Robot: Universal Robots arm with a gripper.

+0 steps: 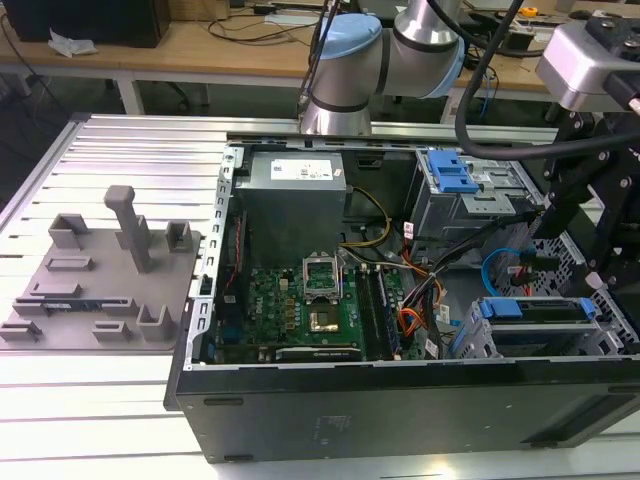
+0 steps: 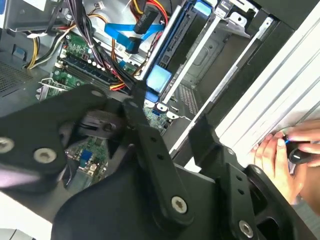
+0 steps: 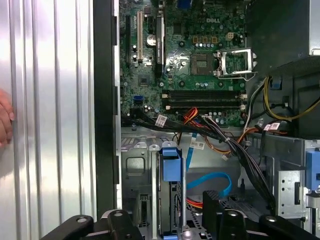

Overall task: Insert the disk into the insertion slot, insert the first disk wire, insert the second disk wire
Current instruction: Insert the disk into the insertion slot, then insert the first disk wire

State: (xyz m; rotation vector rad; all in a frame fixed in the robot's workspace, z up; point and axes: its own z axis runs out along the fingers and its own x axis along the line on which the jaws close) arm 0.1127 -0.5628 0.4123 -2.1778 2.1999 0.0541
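Gripper (image 3: 167, 220) fingers spread wide, holding nothing, hovering over disk (image 1: 500, 309). Disk looks seated in slot (image 1: 478, 345). 1st wire (image 2: 155, 7) and 2nd wire (image 3: 210, 179) both look unplugged at disk end. Prob 1st-wire step: grip by plug (image 2: 141, 21) not cable, keep it square, avoid snagging 2nd wire.

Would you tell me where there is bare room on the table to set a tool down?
The table is bare between the fixture and its near edge, and behind the fixture. Inside the case it is crowded: cables lie thick beside the board.
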